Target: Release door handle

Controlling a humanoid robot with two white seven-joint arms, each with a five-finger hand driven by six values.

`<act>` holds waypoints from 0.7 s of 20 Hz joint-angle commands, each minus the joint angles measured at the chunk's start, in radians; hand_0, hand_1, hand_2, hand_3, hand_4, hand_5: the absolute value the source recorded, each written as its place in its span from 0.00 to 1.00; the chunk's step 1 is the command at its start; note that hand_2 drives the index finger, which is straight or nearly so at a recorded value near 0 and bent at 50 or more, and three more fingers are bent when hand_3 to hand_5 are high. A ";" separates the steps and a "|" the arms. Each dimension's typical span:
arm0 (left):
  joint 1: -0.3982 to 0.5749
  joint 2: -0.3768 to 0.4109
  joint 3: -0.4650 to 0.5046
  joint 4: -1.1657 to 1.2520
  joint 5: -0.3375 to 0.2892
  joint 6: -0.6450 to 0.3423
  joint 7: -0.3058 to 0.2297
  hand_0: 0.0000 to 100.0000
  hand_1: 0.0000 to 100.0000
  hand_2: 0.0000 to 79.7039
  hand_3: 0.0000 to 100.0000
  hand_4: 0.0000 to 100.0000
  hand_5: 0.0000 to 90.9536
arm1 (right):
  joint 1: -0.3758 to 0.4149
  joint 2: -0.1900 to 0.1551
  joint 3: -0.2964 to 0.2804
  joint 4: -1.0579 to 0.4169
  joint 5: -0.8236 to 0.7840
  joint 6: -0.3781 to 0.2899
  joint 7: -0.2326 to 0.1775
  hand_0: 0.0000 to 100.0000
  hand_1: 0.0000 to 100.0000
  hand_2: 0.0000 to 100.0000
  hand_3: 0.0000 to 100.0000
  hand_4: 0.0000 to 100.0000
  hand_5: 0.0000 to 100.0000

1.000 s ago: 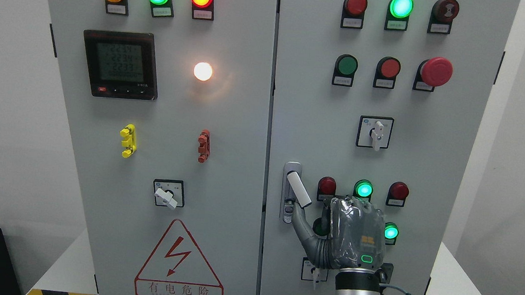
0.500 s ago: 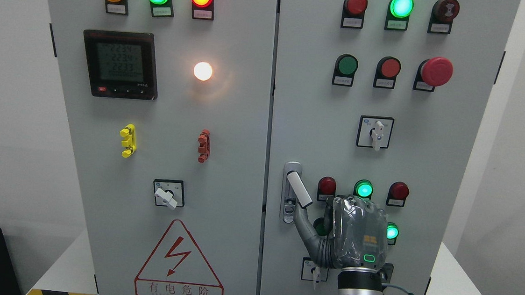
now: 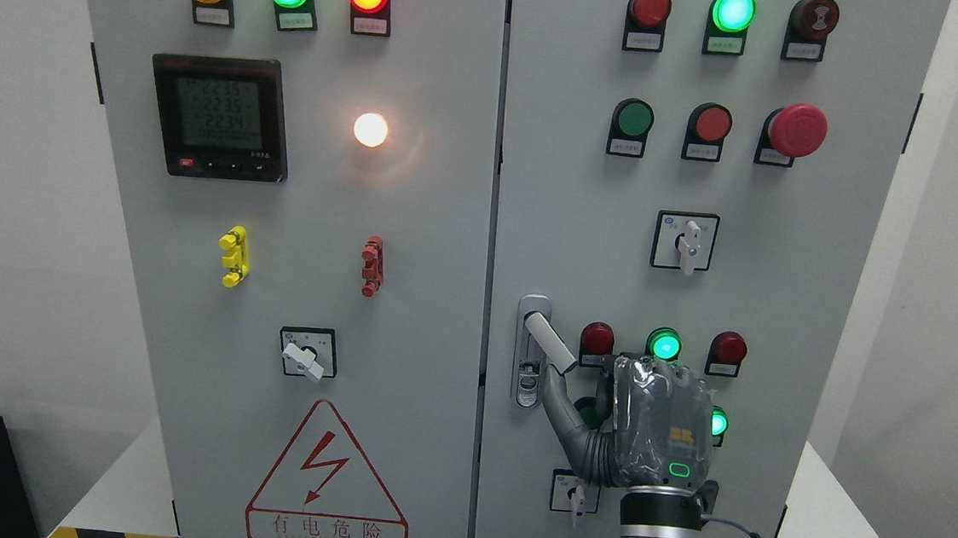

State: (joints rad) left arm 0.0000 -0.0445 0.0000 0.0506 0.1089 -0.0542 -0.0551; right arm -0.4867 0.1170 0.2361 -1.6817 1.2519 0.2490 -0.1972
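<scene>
Handle position: door handle (image 3: 549, 342) sits at the left edge of the cabinet's right door (image 3: 787, 268), swung out and slanting down to the right from its pivot in the lock plate (image 3: 528, 367).
Hand state: my right hand (image 3: 646, 423) shows its back, fingers curled in front of the lower lamps; only the thumb (image 3: 560, 408) reaches up to the handle's lower tip — touching or just clear, I cannot tell. I see no closed grip around it.
Left arm: not in view.
Risk: pulling away sideways could drag the thumb along the handle and turn it — or my knuckles could press the green lamp (image 3: 664, 345) or the lower selector switch (image 3: 574, 492) beside my wrist.
Cause: little room between the hand and the buttons.
Containers: cabinet doors look closed; contents hidden.
</scene>
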 commanded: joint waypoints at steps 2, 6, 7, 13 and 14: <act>-0.026 0.000 0.017 0.000 0.000 0.001 0.000 0.12 0.39 0.00 0.00 0.00 0.00 | -0.001 -0.004 -0.006 -0.001 -0.005 0.000 -0.001 0.40 0.18 0.99 1.00 0.87 0.92; -0.026 0.000 0.017 0.000 0.000 0.001 0.000 0.12 0.39 0.00 0.00 0.00 0.00 | -0.003 -0.004 -0.006 -0.001 -0.005 0.000 -0.001 0.40 0.19 0.99 1.00 0.87 0.92; -0.026 0.000 0.017 0.000 0.000 0.001 0.000 0.12 0.39 0.00 0.00 0.00 0.00 | -0.003 -0.004 -0.006 -0.001 -0.005 0.000 -0.001 0.40 0.19 0.99 1.00 0.87 0.92; -0.026 0.000 0.017 0.000 0.000 0.001 0.000 0.12 0.39 0.00 0.00 0.00 0.00 | -0.003 -0.004 -0.014 -0.001 -0.006 0.000 -0.002 0.40 0.19 0.99 1.00 0.88 0.92; -0.026 0.000 0.017 0.000 0.000 0.001 0.000 0.12 0.39 0.00 0.00 0.00 0.00 | -0.003 -0.005 -0.014 -0.001 -0.006 0.000 -0.002 0.40 0.19 0.99 1.00 0.88 0.92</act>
State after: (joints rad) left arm 0.0000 -0.0445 0.0000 0.0507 0.1089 -0.0542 -0.0551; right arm -0.4889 0.1146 0.2287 -1.6824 1.2469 0.2490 -0.1988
